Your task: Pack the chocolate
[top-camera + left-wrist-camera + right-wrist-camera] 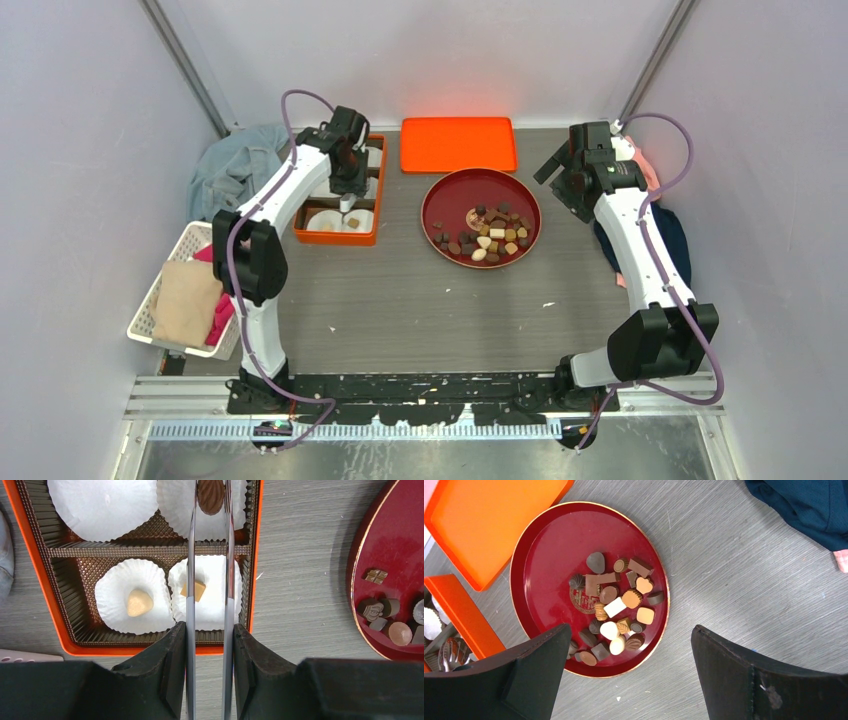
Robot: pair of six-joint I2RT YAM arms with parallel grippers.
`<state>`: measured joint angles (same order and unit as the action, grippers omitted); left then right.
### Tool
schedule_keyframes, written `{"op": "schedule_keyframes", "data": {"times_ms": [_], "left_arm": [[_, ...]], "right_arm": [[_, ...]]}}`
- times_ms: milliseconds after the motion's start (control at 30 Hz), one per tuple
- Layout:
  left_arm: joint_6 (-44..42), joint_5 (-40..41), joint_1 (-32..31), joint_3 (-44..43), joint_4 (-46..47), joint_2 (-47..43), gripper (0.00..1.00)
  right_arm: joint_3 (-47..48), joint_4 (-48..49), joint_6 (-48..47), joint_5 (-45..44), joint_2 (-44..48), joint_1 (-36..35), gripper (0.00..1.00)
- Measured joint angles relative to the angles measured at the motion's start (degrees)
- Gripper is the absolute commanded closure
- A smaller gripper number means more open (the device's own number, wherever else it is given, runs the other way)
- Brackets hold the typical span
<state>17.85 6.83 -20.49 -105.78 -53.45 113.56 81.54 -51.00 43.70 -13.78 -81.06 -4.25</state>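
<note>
An orange box (372, 205) holds white paper cups (102, 502) in a brown insert. One cup holds a cream-tan chocolate (138, 602), another a tan square one (198, 590). My left gripper (209, 630) hangs over the box's near edge, shut on metal tongs (190, 580). An oval dark brown chocolate (210, 495) sits between the tong tips over a far cup. Many chocolates (616, 607) lie on the red round plate (544, 555), which also shows in the top view (450, 195). My right gripper (629, 630) is open and empty, above the table to the right of the plate.
An orange lid (458, 143) lies behind the plate. A white basket (150, 300) with cloths stands at the left. A blue-grey cloth (235, 165) lies to the left of the box. A dark blue cloth (804, 505) lies at the right.
</note>
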Motion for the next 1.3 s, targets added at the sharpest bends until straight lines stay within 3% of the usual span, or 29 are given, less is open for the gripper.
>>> {"op": "schedule_keyframes", "data": {"times_ms": [300,533,833,1067,1300], "left_arm": [[-0.04,0.37,0.0,0.09,0.02,0.09,0.55],[-0.15,0.9,0.0,0.22,0.02,0.09,0.67],[-0.59,1.42,0.0,2.25,1.05,-4.5,0.89],[-3.34,-2.25,-1.79,2.21,3.87,-10.6,0.87],[-7.02,-7.96,-12.22,1.99,6.97,-9.81,0.85]], "right_arm": [[0.0,0.0,0.24,0.2,0.0,0.0,0.05],[0.0,0.02,0.44,0.46,0.0,0.0,0.05],[0.0,0.02,0.72,0.81,0.0,0.0,0.05],[0.0,0.07,1.16,1.2,0.0,0.0,0.05],[0.0,0.26,1.49,1.49,0.0,0.0,0.05]]}}
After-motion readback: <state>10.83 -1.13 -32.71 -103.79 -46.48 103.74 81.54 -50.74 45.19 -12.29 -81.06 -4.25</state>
